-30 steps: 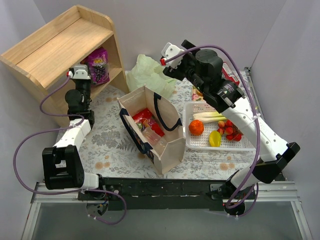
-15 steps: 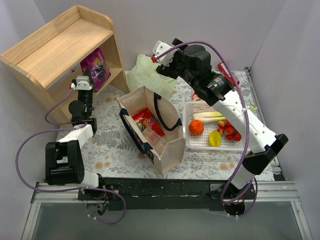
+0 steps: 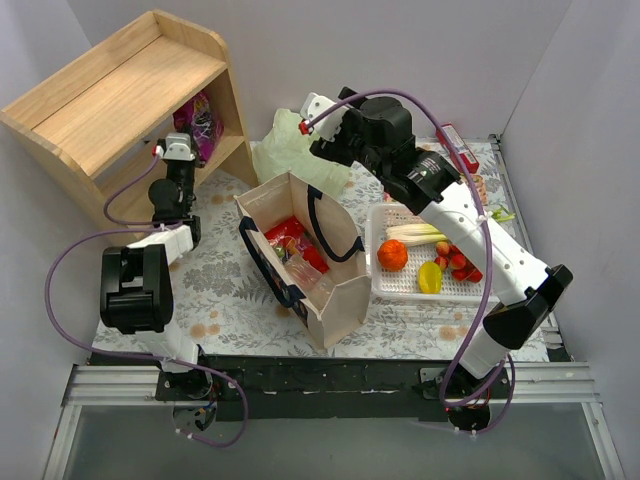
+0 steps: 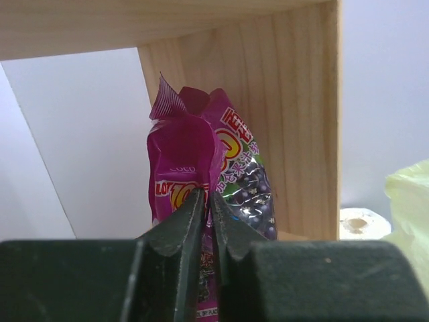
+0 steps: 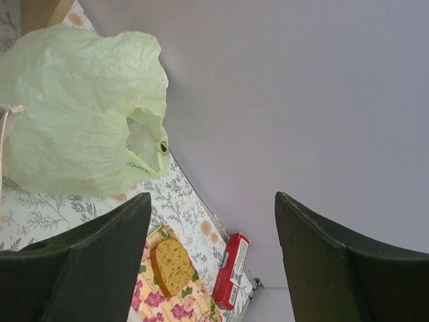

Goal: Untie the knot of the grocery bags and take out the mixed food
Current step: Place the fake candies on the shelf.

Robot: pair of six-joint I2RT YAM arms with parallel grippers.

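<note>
Step in hand: emptying the bags. Left gripper (image 4: pixel 206 196): jaws nearly closed, pinching the purple snack packet (image 4: pixel 191 157) in the wooden shelf (image 3: pixel 120 100). Right gripper (image 5: pixel 213 198): jaws open above the crinkly pale green plastic bag (image 5: pixel 74 114) at the far edge of the table (image 3: pixel 230 290). Next move: descend and reach into the bag's mouth.

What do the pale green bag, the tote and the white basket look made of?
Pale green bag: thin plastic film, translucent, slightly glossy and finely crinkled.
Tote: probably canvas or similar heavy cloth, matte beige, holding its boxy shape while standing open.
White basket: apparently rigid moulded plastic, with a slotted floor and walls.
</note>
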